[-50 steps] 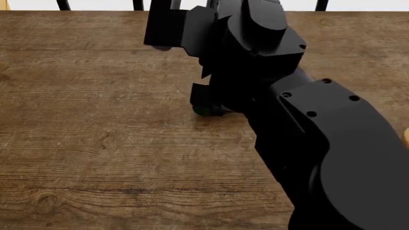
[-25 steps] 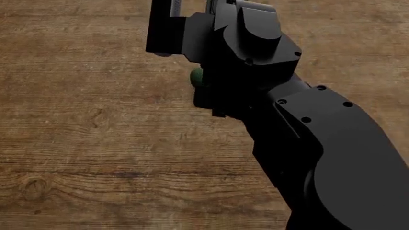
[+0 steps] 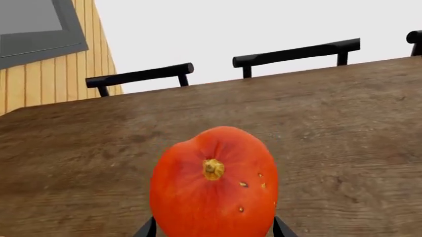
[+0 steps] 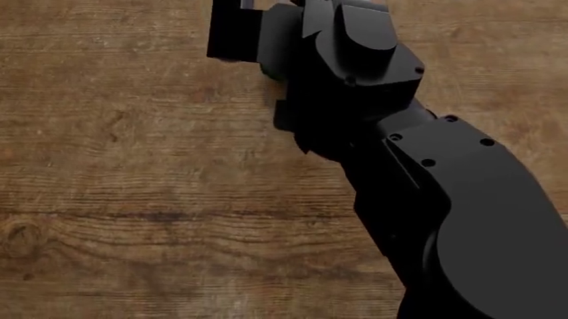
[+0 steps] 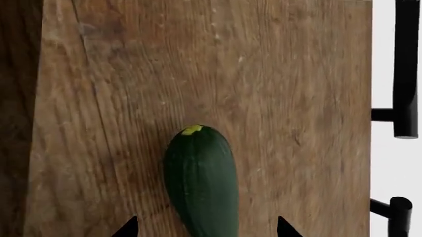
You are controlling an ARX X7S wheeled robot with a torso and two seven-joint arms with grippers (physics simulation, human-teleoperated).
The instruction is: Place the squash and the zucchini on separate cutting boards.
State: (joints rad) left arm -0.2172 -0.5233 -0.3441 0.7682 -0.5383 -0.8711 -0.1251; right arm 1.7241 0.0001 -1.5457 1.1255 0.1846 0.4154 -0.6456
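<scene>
In the left wrist view the orange-red squash (image 3: 212, 190) sits between my left gripper's (image 3: 212, 231) two fingers. Both fingers touch its sides, and it is held above the brown table (image 3: 343, 123). In the right wrist view the dark green zucchini (image 5: 201, 180) points lengthwise out from between my right gripper's (image 5: 205, 228) fingertips (image 5: 128, 228), with a gap on each side. Under it is a tan wooden surface (image 5: 297, 98); I cannot tell whether it is a cutting board or the table. In the head view my right arm (image 4: 443, 199) hides the zucchini and the gripper's fingers.
Black chairs (image 3: 297, 52) stand beyond the table's far edge, and one also shows in the right wrist view (image 5: 405, 69). A yellow plank wall with a window (image 3: 46, 54) is at one end. The tabletop (image 4: 133, 199) fills the head view.
The head view has shifted, so the table grain slid up and left. The zucchini's green end, seen beside the right gripper earlier, moved up and is now hidden.
</scene>
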